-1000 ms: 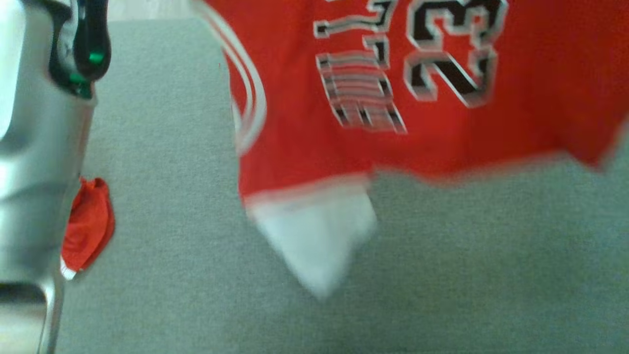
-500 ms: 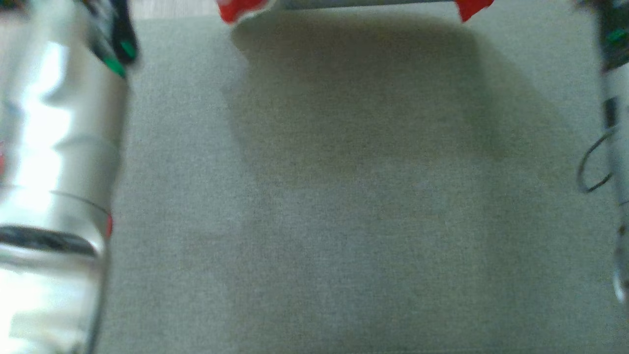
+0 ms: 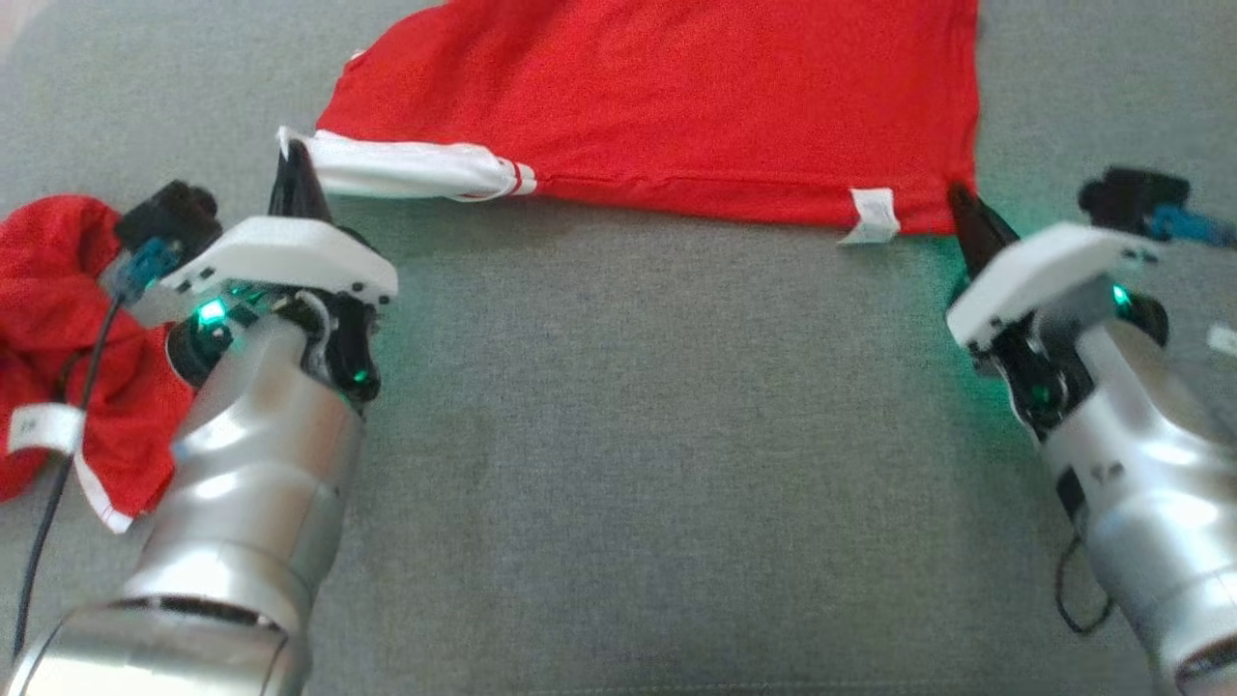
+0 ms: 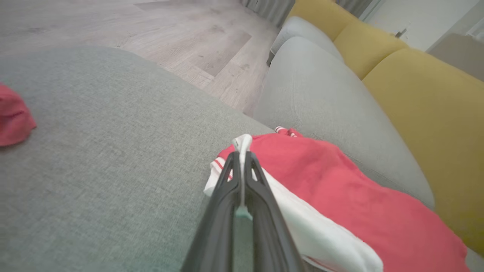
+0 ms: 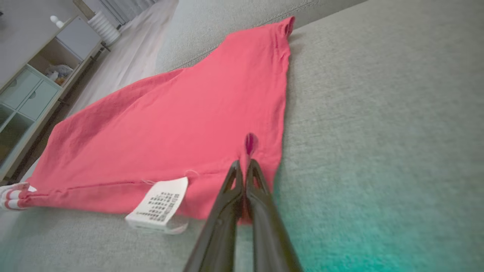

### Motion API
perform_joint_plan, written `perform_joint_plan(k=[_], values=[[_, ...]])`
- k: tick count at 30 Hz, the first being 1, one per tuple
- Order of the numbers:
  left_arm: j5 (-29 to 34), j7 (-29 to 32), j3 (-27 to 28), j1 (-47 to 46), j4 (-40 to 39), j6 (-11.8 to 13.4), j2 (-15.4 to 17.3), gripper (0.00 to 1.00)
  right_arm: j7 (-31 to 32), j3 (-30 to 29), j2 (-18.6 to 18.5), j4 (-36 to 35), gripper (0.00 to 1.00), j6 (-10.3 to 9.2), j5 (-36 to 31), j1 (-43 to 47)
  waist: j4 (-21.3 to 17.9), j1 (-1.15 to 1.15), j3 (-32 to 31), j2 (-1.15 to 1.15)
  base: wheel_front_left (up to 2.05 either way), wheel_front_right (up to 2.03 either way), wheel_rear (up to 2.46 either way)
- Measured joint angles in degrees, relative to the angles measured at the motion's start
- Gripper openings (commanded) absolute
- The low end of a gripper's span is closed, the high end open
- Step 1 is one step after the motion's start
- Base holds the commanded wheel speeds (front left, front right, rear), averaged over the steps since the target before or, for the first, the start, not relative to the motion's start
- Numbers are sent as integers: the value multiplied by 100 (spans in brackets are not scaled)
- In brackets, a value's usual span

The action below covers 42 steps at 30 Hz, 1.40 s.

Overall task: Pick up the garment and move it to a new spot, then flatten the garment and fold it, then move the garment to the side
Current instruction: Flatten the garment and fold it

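Pinching the garment (image 3: 676,97) spread toward 12 o'clock on the sofa cushion (image 3: 628,435), left gripper (image 3: 292,164) jaws clamp its 9 o'clock sleeve end, right gripper (image 3: 964,205) jaws the 3 o'clock corner, side edge running 9-to-3.

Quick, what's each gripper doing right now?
Left gripper: closed, pinching the white-trimmed corner of the red garment.
Right gripper: closed, pinching the other near corner of it.

The garment (image 3: 676,97) is matt red cloth, white-trimmed. The sofa (image 3: 628,435) is coarse grey woven fabric. The fingers (image 5: 221,230) look smooth dark plastic.
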Motion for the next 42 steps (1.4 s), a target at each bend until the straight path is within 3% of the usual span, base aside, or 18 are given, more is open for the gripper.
perform_joint_plan(k=[5, 11, 16, 21, 24, 27, 30, 33, 37, 42], values=[[331, -1, 454, 837, -1276, -64, 257, 0, -371, 289, -398, -682, 0, 0, 521, 673, -5, -1, -125, 0, 0, 0, 0], [1039, -1, 716, 2815, -3108, 1, 426, 0, -693, 476, -1032, -1640, 0, 0, 705, 1690, -6, -2, -464, 0, 0, 0, 0], [1279, 308, 550, 4453, -4883, 519, 592, 0, -563, 201, -1359, -2370, 0, 0, 561, 2827, 63, -3, -773, 0, 0, 0, 0], [1405, 1303, 499, 6020, -7207, 1256, 899, 0, 160, -808, -1328, -3197, 0, 1, 54, 4075, 103, -3, -982, 0, 0, 0, 0], [1470, 1862, 474, 6816, -8353, 1660, 1066, 0, 840, -1699, -1089, -3910, 0, 1, -464, 4818, 95, -2, -1013, 0, 0, 0, 0], [1528, 2298, 457, 7237, -9089, 1916, 1247, 0, 1648, -2516, -533, -4821, 0, 1, -1065, 5501, 90, -2, -997, 0, 0, 0, 0], [1524, 2621, 476, 7277, -9365, 2017, 1396, 0, 2441, -3027, 80, -5734, 0, 1, -1612, 5916, 78, -2, -930, 0, 0, 0, 0], [1432, 2860, 480, 7129, -9276, 1956, 1483, 0, 3052, -3278, 460, -6275, 0, 1, -1979, 5911, 58, -1, -810, 0, 0, 0, 0], [1215, 3149, 425, 6494, -8678, 1653, 1612, 0, 3459, -3389, 539, -6333, 0, 1, -2131, 5507, 25, -1, -599, 0, 0, 0, 0], [1131, 3295, 264, 5264, -7762, 1247, 1650, 0, 3478, -3367, 449, -5832, 0, 1, -2128, 4520, -4, 1, -337, 0, 0, 0, 0]])
